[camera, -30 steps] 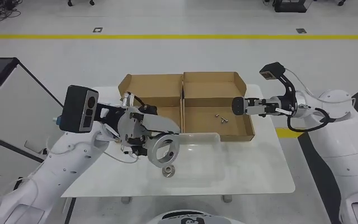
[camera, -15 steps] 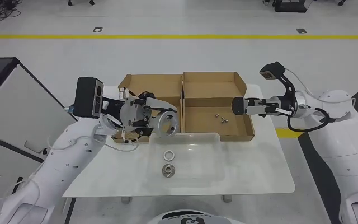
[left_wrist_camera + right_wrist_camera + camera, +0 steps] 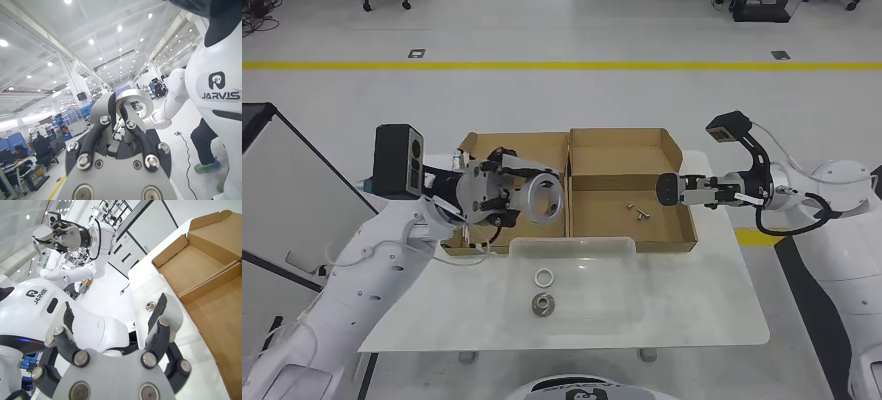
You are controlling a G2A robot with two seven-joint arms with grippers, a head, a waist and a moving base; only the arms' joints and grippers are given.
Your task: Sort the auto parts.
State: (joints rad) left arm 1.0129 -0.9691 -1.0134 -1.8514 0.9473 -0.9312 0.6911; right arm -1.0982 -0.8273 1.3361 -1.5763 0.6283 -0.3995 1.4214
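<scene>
My left gripper is clamped on the wall of a large metal ring. Left wrist view gives the grip detail: one finger inside the bore, the other on the outer face. Top view gives the placement: ring in the air, on edge, over the right half of the left cardboard box, not touching it. Right wrist view catches the same grip from across the table.

My right gripper has its fingers wide apart with nothing between them. Top view puts it above the right part of the right cardboard box. Three small bolts lie on that box's floor near the middle; too small to tell more.

A clear tray sits just in front of the boxes. Touching their front walls or just short of them, I can't tell. In it are a white ring and a flanged metal bushing, close together but apart. Right wrist view shows the bushing standing flange down, bore up, with the white ring partly hidden behind my finger.

Surface: white table with rounded corners.

Room: pale grey floor with a yellow line across it beyond the table. Left wrist view points upward at rows of round ceiling lights.
</scene>
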